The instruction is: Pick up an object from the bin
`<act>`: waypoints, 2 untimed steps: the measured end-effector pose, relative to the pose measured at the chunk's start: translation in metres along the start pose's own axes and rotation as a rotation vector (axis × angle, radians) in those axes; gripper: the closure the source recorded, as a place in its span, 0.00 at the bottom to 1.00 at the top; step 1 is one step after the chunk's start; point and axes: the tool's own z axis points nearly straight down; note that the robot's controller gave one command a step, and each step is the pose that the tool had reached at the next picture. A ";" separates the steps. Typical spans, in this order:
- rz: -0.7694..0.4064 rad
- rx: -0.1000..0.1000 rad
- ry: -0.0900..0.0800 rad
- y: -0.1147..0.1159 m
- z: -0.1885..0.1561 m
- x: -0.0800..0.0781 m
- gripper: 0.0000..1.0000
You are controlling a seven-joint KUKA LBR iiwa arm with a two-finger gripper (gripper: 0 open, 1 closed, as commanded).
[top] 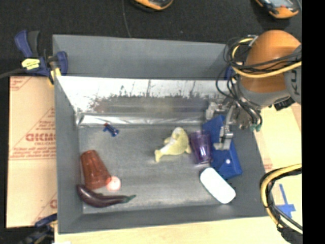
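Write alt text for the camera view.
The tool hangs over a blue flat piece at the grey bin's right, beside a purple cup, a pale yellow toy and a white oval. A red cup, pink ball and purple eggplant lie left.

A: Where does the camera sit?
B: Above the bin (142, 60), looking down and tilted somewhat, so the far wall shows its broad inner face and the near wall is foreshortened.
A: How near?
B: Far enough back that the whole bin fits, with a margin of surroundings on every side. The arm (269, 65) enters from the right.
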 end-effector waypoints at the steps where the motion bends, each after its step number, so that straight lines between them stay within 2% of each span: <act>1: -0.003 0.002 -0.008 0.000 -0.005 -0.002 0.00; 2: -0.152 0.003 -0.010 0.025 0.058 -0.012 0.00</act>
